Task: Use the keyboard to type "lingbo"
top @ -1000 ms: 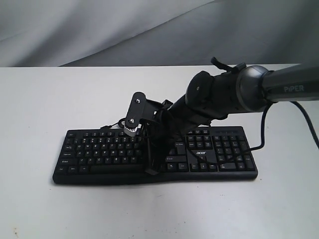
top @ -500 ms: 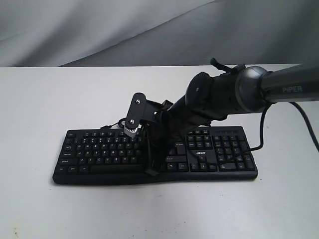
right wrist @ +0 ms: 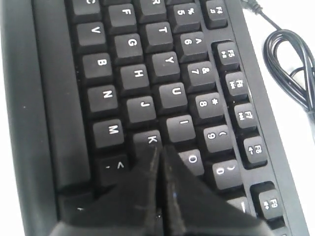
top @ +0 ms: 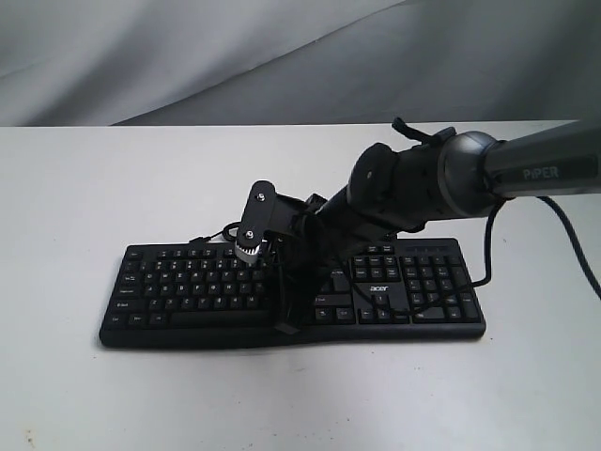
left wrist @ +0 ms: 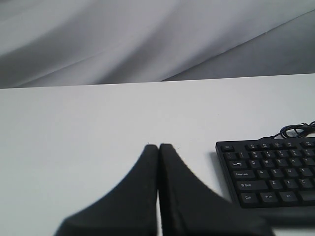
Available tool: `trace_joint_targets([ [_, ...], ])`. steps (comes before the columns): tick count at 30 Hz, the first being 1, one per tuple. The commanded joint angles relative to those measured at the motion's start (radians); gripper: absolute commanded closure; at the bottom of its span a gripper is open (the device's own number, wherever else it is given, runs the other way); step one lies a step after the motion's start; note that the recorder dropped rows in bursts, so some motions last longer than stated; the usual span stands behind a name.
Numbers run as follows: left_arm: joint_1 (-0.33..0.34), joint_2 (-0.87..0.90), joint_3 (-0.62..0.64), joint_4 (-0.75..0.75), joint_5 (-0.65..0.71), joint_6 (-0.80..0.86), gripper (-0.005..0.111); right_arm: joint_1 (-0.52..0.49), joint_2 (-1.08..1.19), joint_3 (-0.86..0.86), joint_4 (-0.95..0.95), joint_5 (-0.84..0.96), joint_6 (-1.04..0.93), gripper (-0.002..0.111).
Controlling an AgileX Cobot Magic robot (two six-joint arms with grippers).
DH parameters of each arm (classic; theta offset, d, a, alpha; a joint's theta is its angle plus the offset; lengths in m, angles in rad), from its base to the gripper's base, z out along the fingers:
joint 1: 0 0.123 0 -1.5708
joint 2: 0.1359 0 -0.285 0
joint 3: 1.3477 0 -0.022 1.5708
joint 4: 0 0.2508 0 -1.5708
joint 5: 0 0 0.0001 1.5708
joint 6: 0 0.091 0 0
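- Currently noted: right claw (right wrist: 158,151) closed, nothing gripped, tips at K key (right wrist: 150,139) of keyboard (top: 188,287).
- Noted left claw (left wrist: 158,147) closed, above table (left wrist: 74,123) beside keyboard.

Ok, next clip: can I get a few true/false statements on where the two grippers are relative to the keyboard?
1. The right gripper is shut, over the keyboard. True.
2. Its tips are by the K key. True.
3. The left gripper is open. False: its fingers are closed together.
4. The left gripper is over the keys. False: it is over bare table, off the keyboard's end.
5. The keyboard has letter keys only. False: it also has a number pad.
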Motion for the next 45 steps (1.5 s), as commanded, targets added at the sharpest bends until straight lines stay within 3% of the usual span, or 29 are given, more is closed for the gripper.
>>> trace_joint_targets([
  [1,0.002,-0.003,0.004,-0.008,-0.005,-0.004,0.106,-0.001,0.006,0.005,0.0,-0.006,0.005,0.108],
  [13,0.002,-0.003,0.004,-0.008,-0.005,-0.004,0.106,0.011,-0.063,-0.017,0.019,0.006,0.001,0.108],
  [22,0.002,-0.003,0.004,-0.008,-0.005,-0.004,0.106,0.022,0.008,-0.089,0.038,0.046,0.004,0.108],
  [45,0.002,-0.003,0.004,-0.008,-0.005,-0.004,0.106,0.02,0.042,-0.089,0.045,-0.032,-0.002,0.108],
])
